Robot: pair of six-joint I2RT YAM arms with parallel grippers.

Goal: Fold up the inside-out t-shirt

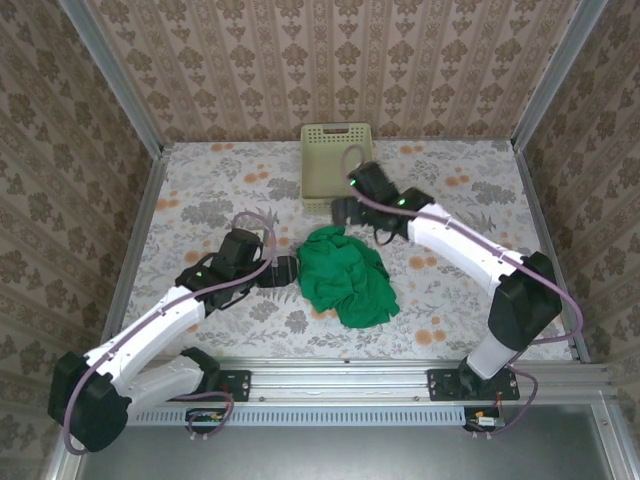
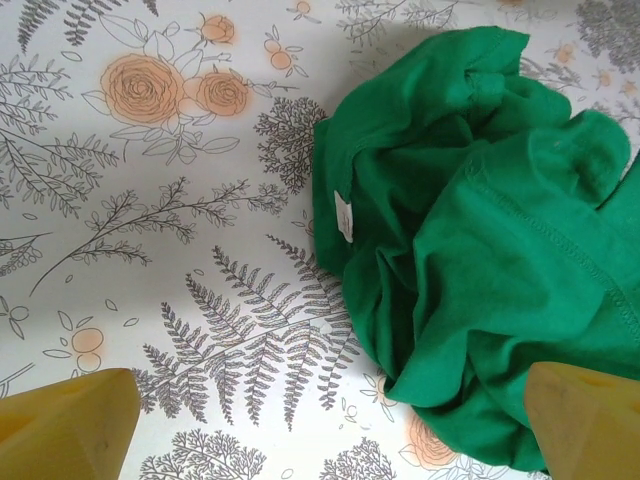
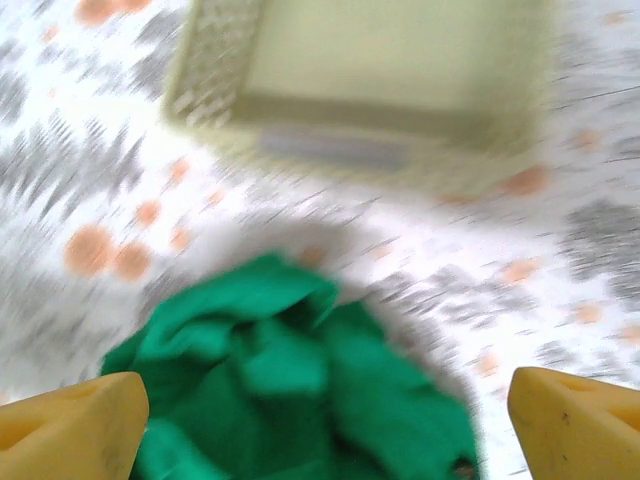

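Observation:
The inside-out t-shirt (image 1: 347,275) is a crumpled bright green heap in the middle of the floral table. My left gripper (image 1: 285,270) stands open just left of the heap. In the left wrist view its yellow fingertips (image 2: 65,425) are spread wide over bare table, with the t-shirt (image 2: 490,230) to the right and a small white tag (image 2: 343,216) showing at its edge. My right gripper (image 1: 345,210) hovers at the heap's far side. The right wrist view is blurred, with the right gripper (image 3: 325,430) open above the t-shirt (image 3: 290,390) and nothing held.
A pale yellow-green lattice basket (image 1: 305,160) stands at the back centre, just beyond the right gripper, and shows in the right wrist view as the basket (image 3: 330,150). Metal frame rails and patterned walls bound the table. Bare table lies left and right of the heap.

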